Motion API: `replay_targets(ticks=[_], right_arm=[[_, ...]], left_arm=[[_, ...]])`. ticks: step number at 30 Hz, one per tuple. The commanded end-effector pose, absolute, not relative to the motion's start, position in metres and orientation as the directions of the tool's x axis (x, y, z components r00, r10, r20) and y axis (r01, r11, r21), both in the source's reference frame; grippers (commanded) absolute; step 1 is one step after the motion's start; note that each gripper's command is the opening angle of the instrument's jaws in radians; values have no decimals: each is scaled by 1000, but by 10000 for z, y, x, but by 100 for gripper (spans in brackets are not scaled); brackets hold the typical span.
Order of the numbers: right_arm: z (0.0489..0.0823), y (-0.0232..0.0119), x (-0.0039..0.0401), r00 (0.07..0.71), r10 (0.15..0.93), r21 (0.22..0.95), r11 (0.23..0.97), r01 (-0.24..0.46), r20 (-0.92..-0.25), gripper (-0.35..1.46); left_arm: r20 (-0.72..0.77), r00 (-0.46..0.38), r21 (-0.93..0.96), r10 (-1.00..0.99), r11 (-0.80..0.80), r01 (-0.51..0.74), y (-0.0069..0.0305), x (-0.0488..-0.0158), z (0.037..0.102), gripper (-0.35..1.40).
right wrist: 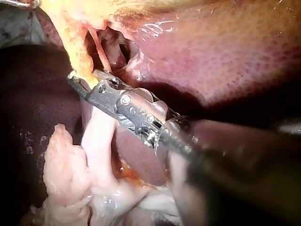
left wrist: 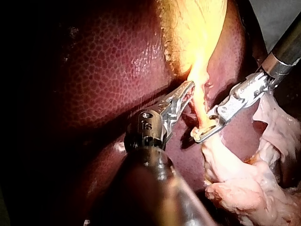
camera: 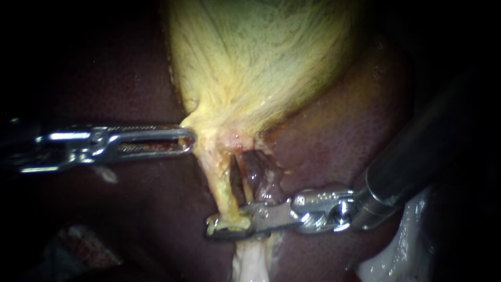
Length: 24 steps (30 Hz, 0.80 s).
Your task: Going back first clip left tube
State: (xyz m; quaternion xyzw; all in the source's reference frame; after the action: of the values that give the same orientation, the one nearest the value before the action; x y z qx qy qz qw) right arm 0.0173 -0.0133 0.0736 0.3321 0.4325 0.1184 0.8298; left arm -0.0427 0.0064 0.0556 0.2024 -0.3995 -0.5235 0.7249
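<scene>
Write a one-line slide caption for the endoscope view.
Left instrument grips the gallbladder neck taut; right instrument sits at the left tube over liver.

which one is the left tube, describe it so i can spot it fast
Follow the big yellow gallbladder down to where it narrows. The left tube is the pale yellow strand running from there down to the tip of the right instrument. Unlike the thin, light orange-pink tube beside it, on that instrument's side, it is yellow all along.
</scene>
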Motion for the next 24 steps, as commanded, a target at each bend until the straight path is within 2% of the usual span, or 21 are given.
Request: replay_targets(ticks=[1,12,13,14,15,16,19,22,24], right_arm=[[736,-133,173,598,484,653,751,91,-639,-35],[735,-133,174,593,487,653,752,90,-642,-34],[735,-133,175,580,493,652,753,88,-649,-5],[735,-133,176,565,491,640,763,88,-663,16],[735,-133,179,542,448,588,801,109,-711,37],[735,-133,181,529,419,554,823,121,-738,46],[736,-132,186,503,352,482,863,152,-789,59],[733,-130,184,494,298,409,903,133,-817,60],[730,-128,181,491,275,387,911,142,-827,60]], left_arm=[[367,133,712,-921,370,597,64,-427,556,-35],[367,133,712,-921,370,597,64,-427,556,-35],[367,133,712,-921,370,597,64,-427,556,-35],[367,133,712,-921,370,597,64,-427,556,-35],[367,133,712,-921,370,597,64,-427,556,-35],[367,133,712,-921,370,597,64,-426,557,-35],[367,133,712,-921,370,597,64,-426,556,-35],[367,133,712,-921,370,597,64,-426,556,-35],[367,133,712,-920,370,597,64,-425,556,-35]])
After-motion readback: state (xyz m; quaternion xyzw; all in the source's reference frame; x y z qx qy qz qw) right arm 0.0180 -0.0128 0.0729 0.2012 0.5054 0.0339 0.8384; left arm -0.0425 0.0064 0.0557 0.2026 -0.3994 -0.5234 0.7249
